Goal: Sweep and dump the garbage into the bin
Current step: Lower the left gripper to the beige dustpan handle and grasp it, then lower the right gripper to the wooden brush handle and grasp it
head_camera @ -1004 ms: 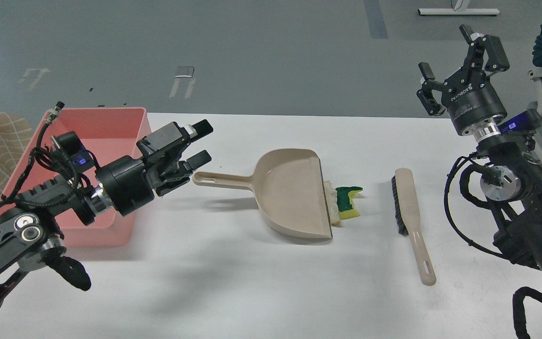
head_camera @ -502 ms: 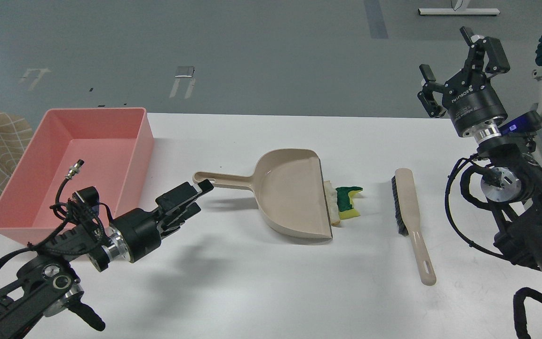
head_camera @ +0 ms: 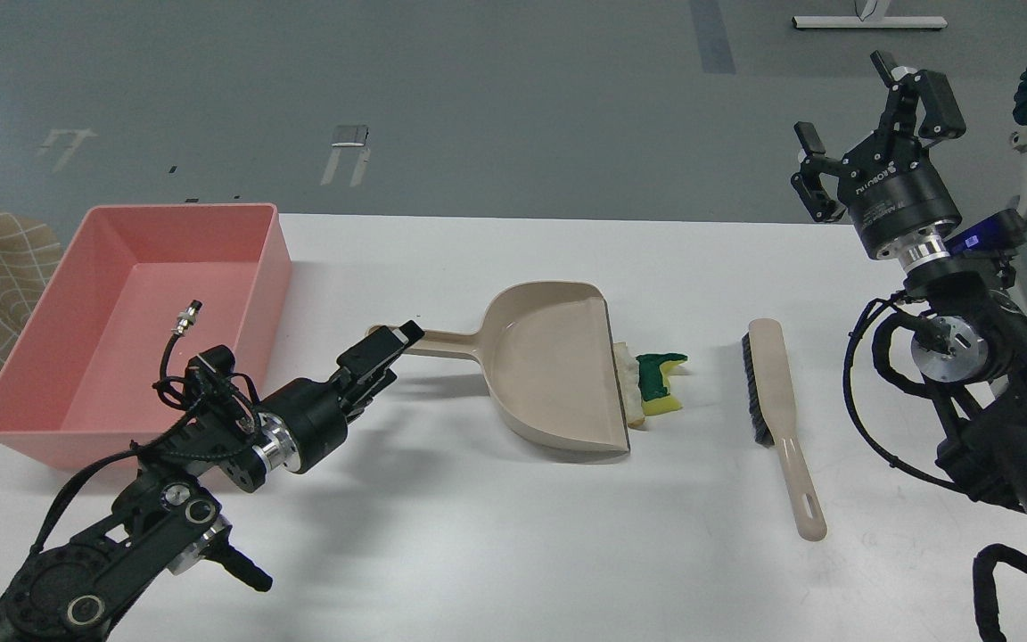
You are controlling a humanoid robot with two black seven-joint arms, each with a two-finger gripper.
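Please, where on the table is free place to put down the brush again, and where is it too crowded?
Bare tabletop lies along the near edge, below the dustpan and left of the brush. Another strip runs behind the dustpan, between the bin and the right gripper. It is crowded around the garbage and where the left gripper meets the dustpan handle.

There is a single view, taken from the robot's own head, looking forward and down across a white desk (head_camera: pixel 496 553); the near desk edge falls below the frame, the far edge runs across the upper third, and grey floor (head_camera: pixel 478 89) lies beyond. The left arm (head_camera: pixel 210 464) enters from the lower left corner and the right arm (head_camera: pixel 995 374) from the right edge; the whole desk top sits at middle range.
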